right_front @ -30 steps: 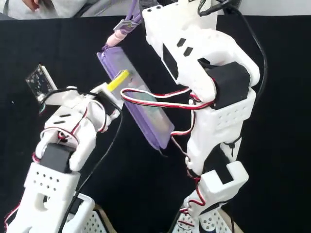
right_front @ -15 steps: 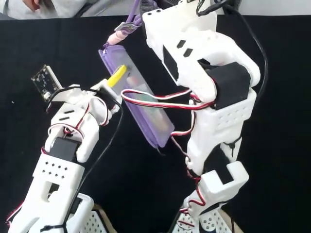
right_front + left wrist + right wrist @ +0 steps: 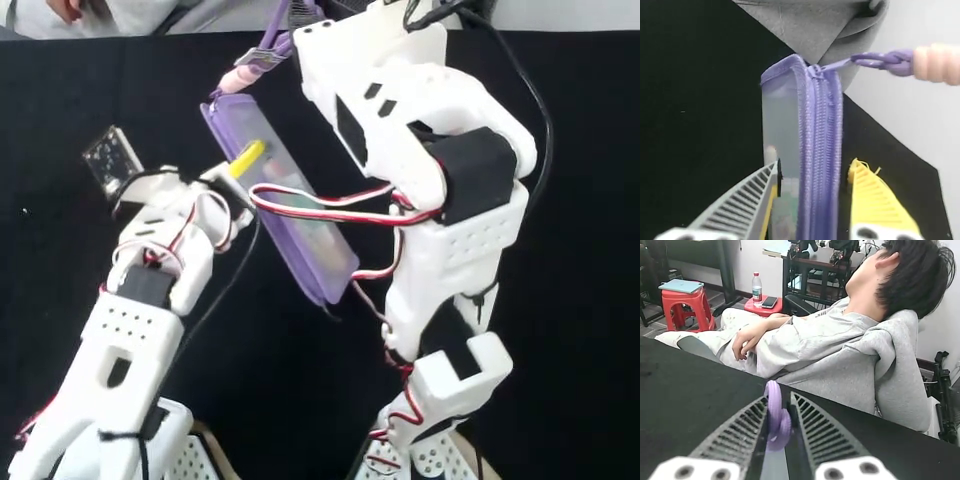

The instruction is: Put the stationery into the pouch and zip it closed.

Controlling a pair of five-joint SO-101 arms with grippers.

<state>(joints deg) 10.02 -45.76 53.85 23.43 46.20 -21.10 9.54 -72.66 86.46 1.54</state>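
Observation:
The purple pouch (image 3: 305, 245) with a clear side hangs by its zip pull above the black table, slanting away from the arms. My left gripper (image 3: 243, 162) is part open around it near its far end. In the left wrist view the grey finger (image 3: 752, 192) presses the pouch's (image 3: 785, 120) clear wall and the yellow finger (image 3: 867, 192) sits by the zip, which is closed up to the slider (image 3: 815, 70). Stationery shows faintly through the wall. My right gripper (image 3: 777, 400) is shut on the purple zip pull (image 3: 774, 415), which carries a pink charm (image 3: 240, 78).
The right arm's white body (image 3: 430, 150) rises beside the pouch, and its red and white wires (image 3: 330, 212) cross in front of the pouch. Bare black table (image 3: 100, 90) lies left of the pouch, and its far edge (image 3: 150, 36) runs just beyond the charm.
The left arm has stretched forward and its wrist has swung right, with the yellow finger still at about the same place along the pouch. The pouch and the right arm have stayed put.

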